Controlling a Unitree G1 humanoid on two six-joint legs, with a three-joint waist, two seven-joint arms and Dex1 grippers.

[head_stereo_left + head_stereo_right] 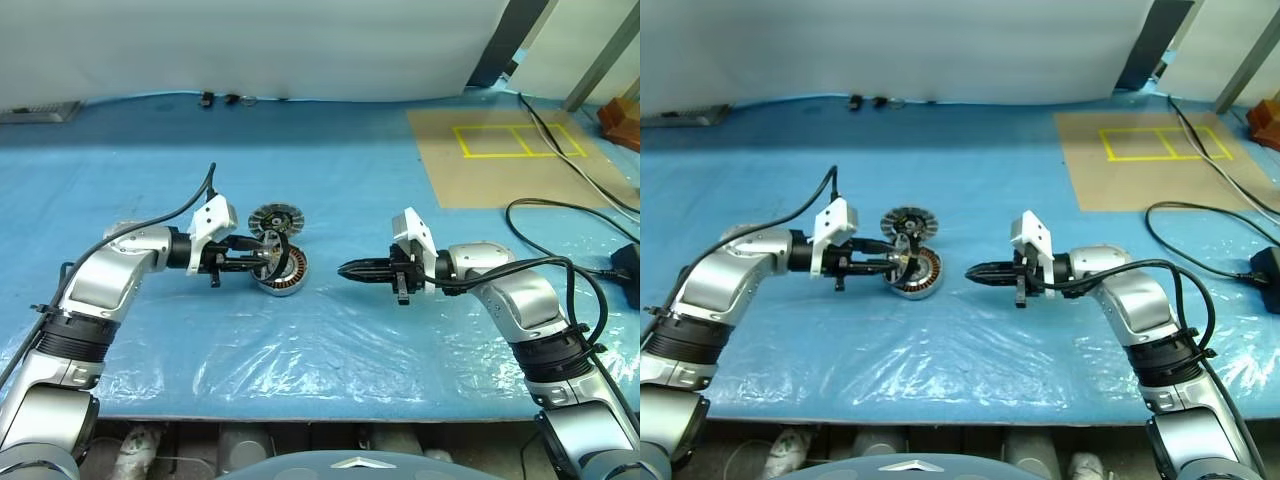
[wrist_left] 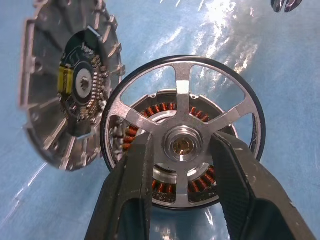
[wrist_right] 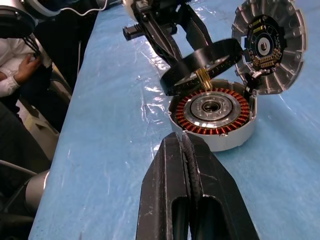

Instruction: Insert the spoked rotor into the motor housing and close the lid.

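Left gripper (image 1: 262,262) fingers apart; right gripper (image 1: 345,269) fingers together.

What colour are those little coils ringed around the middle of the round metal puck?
Copper-orange, the windings ring the motor housing; clearest in the right wrist view.

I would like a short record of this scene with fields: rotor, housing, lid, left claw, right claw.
rotor: held tilted over the housing by the left claw, not yet seated
housing: on the blue sheet, copper windings showing
lid: open, standing tilted at the housing's edge
left claw: shut on rotor
right claw: shut, holding nothing, apart from the housing
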